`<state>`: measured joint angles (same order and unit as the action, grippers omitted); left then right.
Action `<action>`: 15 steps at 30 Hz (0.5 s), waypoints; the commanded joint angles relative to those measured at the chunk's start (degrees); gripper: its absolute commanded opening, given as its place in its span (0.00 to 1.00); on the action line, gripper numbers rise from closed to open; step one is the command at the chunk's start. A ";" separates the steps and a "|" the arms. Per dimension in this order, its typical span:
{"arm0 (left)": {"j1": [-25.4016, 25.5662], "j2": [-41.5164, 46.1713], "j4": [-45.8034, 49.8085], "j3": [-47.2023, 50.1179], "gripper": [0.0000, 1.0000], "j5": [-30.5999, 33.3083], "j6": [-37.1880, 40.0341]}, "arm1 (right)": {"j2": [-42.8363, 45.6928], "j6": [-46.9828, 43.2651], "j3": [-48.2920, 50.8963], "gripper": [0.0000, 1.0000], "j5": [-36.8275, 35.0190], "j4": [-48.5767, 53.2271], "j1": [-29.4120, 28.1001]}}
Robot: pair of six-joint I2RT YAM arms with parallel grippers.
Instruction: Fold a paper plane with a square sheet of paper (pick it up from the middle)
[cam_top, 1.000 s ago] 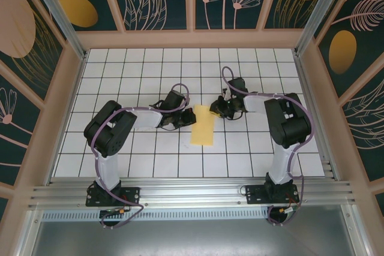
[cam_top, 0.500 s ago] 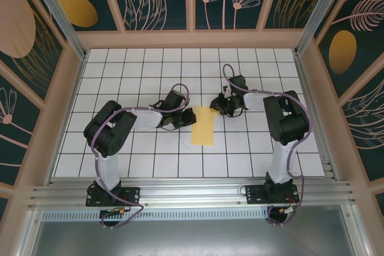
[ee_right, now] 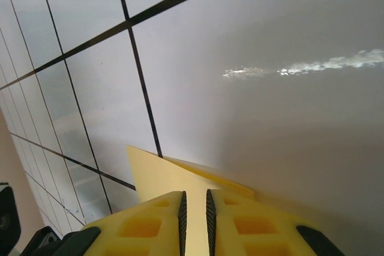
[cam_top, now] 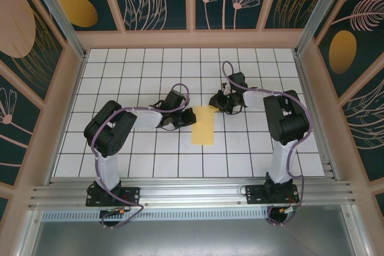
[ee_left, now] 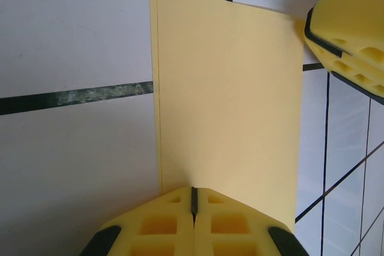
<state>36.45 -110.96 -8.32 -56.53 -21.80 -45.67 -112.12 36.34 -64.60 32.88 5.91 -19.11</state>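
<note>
- We see the yellow sheet of paper [cam_top: 203,126] folded double, lying on the tiled table [cam_top: 120,70].
- Our left gripper [ee_left: 194,195] clamps one edge of it; our right gripper [ee_right: 195,202] is part open around a far corner.

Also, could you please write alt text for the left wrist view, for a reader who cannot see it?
The pale-yellow square sheet of paper, folded in two layers, lies on the white grid table. The left claw, shut, meets its near edge at the bottom; the right claw is at its top right corner.
</note>
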 commanded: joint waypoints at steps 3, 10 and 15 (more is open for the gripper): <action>0.54 -2.42 6.56 2.00 0.00 2.46 1.09 | -1.68 -1.04 -0.47 0.20 -0.87 -0.57 0.28; 0.50 -2.04 7.17 2.01 0.00 2.71 1.38 | -3.36 -1.80 0.77 0.20 -2.35 0.02 0.73; 0.54 -2.07 7.21 1.88 0.00 2.65 1.20 | 1.38 -1.28 -0.38 0.21 0.47 -0.88 0.83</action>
<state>36.47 -110.96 -8.32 -56.51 -21.65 -45.67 -113.60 35.90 -64.64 32.86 5.45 -18.72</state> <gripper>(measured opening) 0.067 0.206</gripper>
